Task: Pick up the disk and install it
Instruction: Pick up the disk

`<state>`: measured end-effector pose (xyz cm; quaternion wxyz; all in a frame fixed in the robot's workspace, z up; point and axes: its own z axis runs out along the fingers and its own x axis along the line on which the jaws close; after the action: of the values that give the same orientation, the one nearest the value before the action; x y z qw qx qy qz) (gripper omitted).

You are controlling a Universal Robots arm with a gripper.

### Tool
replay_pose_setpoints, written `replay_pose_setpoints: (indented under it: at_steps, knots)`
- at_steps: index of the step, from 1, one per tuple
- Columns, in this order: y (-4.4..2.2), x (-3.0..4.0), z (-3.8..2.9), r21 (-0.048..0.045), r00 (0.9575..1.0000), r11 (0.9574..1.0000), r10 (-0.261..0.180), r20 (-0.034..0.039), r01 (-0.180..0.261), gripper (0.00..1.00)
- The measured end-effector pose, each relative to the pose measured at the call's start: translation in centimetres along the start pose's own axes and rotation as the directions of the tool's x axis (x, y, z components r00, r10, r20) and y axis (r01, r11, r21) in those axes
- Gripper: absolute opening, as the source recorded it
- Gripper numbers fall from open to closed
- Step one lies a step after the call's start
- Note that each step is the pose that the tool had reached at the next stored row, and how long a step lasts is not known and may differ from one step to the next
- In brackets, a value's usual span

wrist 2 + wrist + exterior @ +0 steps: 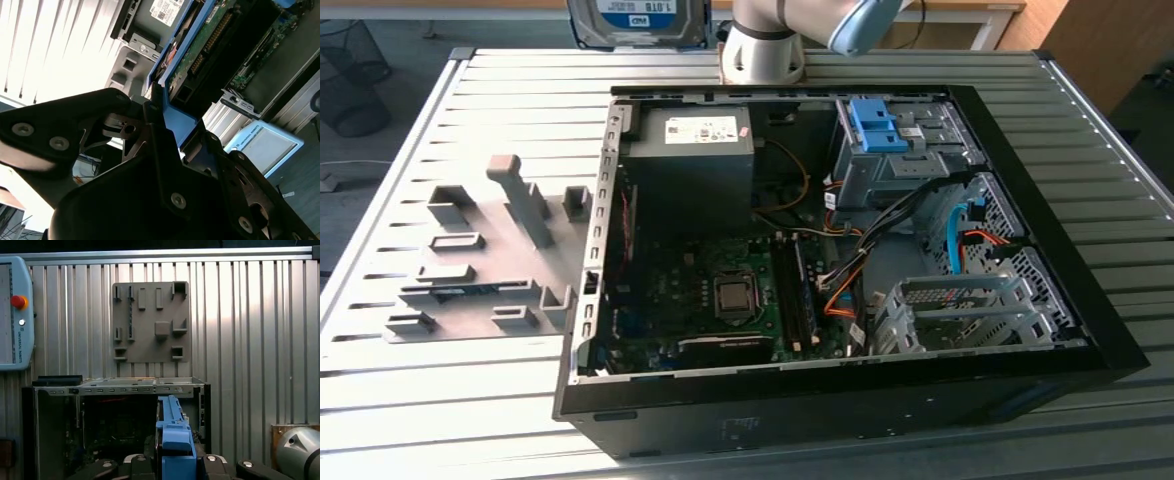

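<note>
The disk [640,18] hangs at the far top of the exterior view, above the table's back edge, label side showing. In the second wrist view my gripper [170,125] is shut on the disk's blue carrier, and the disk [200,45] shows its green circuit-board underside. The first wrist view shows the disk [172,440] edge-on between the black fingers [215,462], held well above the open computer case [120,387].
The open computer case [1107,330] lies on the slatted metal table. Inside are a black power supply [694,150], a blue latch piece on a metal cage [881,125] and an empty silver drive cage [961,310]. A grey fixture plate [480,250] lies beside it. The arm's base [763,50] stands behind.
</note>
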<state>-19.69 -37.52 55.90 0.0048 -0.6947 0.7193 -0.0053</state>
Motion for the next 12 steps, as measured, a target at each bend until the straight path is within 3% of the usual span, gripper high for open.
replay_pose_setpoints:
  at_steps: [2, 6, 12]
  knots:
    - [-0.04, 0.73, 0.21, 0.0003, 1.0, 1.0, 0.0, 0.0011, 0.0, 0.36]
    - [-0.1, 1.88, 0.58, 0.0009, 1.0, 1.0, 0.0, 0.01, 0.0, 0.36]
    - [-0.18, 4.01, 1.29, 0.0043, 0.9999, 1.0, 0.0, 0.0104, 0.0, 0.36]
